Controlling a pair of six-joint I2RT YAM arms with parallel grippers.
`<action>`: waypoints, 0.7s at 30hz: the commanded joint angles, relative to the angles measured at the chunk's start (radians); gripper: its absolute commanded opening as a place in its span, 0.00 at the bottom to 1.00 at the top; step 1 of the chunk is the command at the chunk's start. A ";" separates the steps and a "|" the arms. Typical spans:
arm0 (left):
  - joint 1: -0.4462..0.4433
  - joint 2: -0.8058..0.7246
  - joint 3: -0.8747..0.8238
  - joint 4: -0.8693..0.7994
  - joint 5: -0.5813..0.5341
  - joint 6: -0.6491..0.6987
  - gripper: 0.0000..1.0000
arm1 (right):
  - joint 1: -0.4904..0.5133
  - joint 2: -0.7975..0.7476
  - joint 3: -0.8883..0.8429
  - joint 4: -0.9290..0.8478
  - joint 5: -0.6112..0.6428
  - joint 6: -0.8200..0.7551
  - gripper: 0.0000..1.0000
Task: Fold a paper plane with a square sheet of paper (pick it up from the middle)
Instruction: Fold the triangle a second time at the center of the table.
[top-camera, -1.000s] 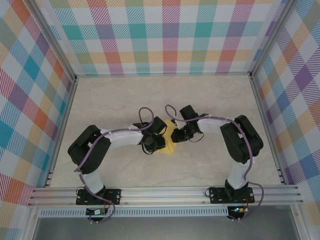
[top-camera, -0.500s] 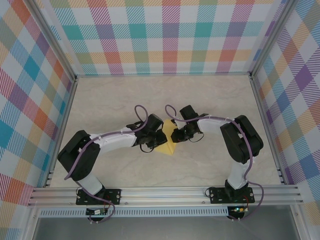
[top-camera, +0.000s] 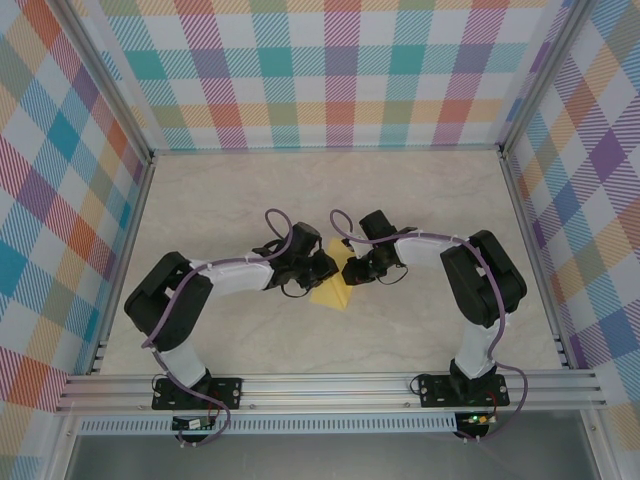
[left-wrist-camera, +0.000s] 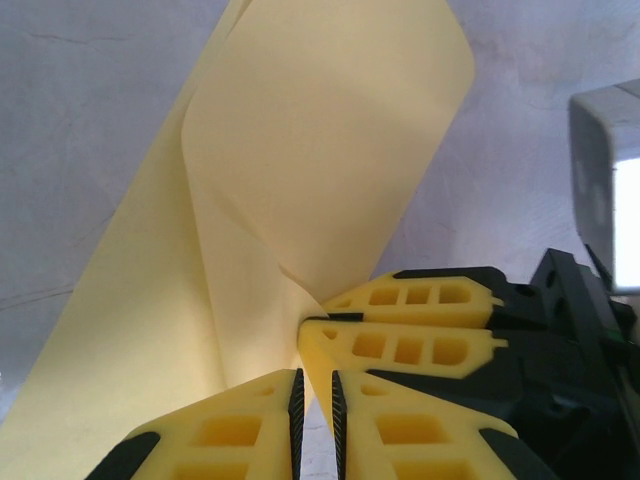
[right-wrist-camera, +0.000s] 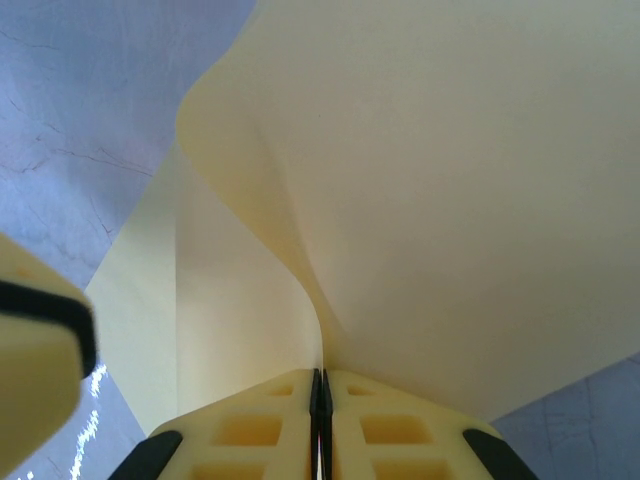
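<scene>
The left gripper (top-camera: 318, 268) and right gripper (top-camera: 352, 270) meet tip to tip at the centre of the top view. The paper (top-camera: 331, 294) shows as a yellow wedge just below and between them on the table (top-camera: 430, 200). The right arm is nearer, since its gripper holds it. The left jaws are slightly apart above the sheet, holding nothing, and the right wrist view shows its jaws pinching the paper at the lower centre of the frame. From there the sheet fans toward the top of the frame in a loose curl, its long run going lower left to upper right in the left wrist view. Any next move probably turns on that pinch. The top view hides the pinch under the wrists, while the wrist views leave out how the sheet meets the table.
</scene>
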 joint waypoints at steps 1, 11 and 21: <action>0.012 0.026 0.002 0.054 0.019 -0.011 0.18 | -0.005 0.021 0.007 -0.022 0.025 -0.029 0.13; 0.021 0.103 0.024 0.071 0.023 -0.008 0.18 | -0.004 0.020 0.009 -0.024 0.022 -0.030 0.13; 0.021 0.124 0.005 0.069 0.026 -0.011 0.18 | -0.008 -0.003 0.012 -0.013 -0.015 0.004 0.19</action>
